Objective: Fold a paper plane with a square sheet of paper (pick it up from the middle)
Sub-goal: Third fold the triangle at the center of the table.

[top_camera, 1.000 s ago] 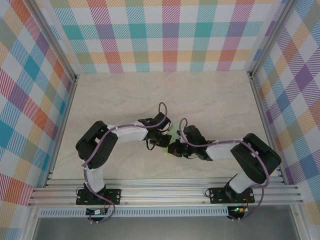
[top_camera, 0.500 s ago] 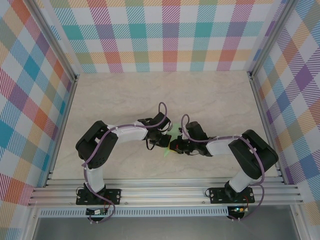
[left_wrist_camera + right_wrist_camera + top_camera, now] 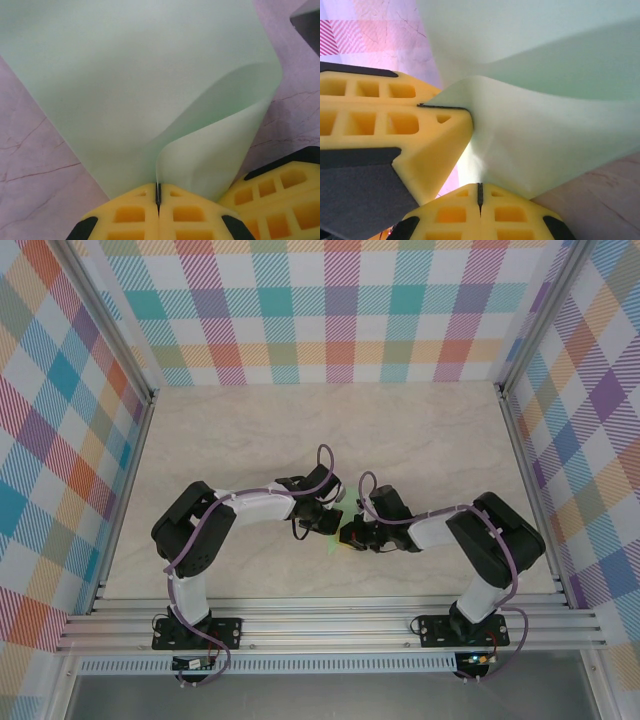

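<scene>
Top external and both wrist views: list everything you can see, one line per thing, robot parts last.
sheet of paper: one, pale green, mid-table, curled over, pinched by both pincers.
table: one, pale marbled top, under the arms.
walls: three, multicolour checked, on the left, far and right sides.
rail frame: one, silver metal, near edge, carrying the arm bases.
left arm and right arm: two, white and black with purple cables, tips close together mid-table.
left pincer: one, yellow fingers, shut on the paper.
right pincer: one, yellow fingers, shut on the paper.
</scene>
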Robot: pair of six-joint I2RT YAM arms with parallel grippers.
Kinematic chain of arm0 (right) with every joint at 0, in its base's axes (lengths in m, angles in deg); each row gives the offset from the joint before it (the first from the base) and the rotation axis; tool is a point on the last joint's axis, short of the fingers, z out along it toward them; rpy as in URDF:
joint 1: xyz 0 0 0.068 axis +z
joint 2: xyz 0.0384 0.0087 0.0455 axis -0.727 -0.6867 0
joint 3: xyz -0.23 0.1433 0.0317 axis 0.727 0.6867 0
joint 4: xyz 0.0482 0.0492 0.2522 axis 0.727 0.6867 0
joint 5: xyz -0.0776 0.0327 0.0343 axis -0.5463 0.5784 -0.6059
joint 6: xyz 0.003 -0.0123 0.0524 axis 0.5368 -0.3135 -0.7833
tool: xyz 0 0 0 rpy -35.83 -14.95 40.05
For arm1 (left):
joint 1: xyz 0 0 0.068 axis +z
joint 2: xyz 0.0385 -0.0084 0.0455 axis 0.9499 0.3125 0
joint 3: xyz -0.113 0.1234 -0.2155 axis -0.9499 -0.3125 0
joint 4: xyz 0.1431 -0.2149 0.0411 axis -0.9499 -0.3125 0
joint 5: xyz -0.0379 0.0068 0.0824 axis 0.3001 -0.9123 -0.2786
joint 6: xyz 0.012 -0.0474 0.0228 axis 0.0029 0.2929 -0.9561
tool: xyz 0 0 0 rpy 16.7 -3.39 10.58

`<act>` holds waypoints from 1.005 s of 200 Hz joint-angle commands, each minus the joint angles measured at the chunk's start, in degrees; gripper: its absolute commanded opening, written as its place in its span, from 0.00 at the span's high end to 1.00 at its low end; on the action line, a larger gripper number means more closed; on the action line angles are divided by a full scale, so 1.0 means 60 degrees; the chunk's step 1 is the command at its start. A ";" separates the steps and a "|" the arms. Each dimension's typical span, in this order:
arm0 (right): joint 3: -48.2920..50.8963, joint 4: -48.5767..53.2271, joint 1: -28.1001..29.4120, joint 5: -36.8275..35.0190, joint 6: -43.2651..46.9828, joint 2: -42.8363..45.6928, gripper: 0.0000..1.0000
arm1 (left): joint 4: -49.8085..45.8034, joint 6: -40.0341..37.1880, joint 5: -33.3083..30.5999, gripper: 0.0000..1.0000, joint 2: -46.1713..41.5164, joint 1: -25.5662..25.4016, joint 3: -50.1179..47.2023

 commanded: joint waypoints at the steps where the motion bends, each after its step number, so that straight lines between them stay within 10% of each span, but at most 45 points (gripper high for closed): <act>1: 0.0000 0.0110 -0.0113 -0.0283 0.0269 -0.0137 1.00 | -0.0242 -0.0053 0.0082 1.00 0.0539 0.0004 -0.0248; 201: -0.0658 0.1371 -0.1224 0.0162 0.0950 -0.0284 1.00 | -0.0436 -0.0124 -0.0006 1.00 0.0580 -0.0008 -0.0132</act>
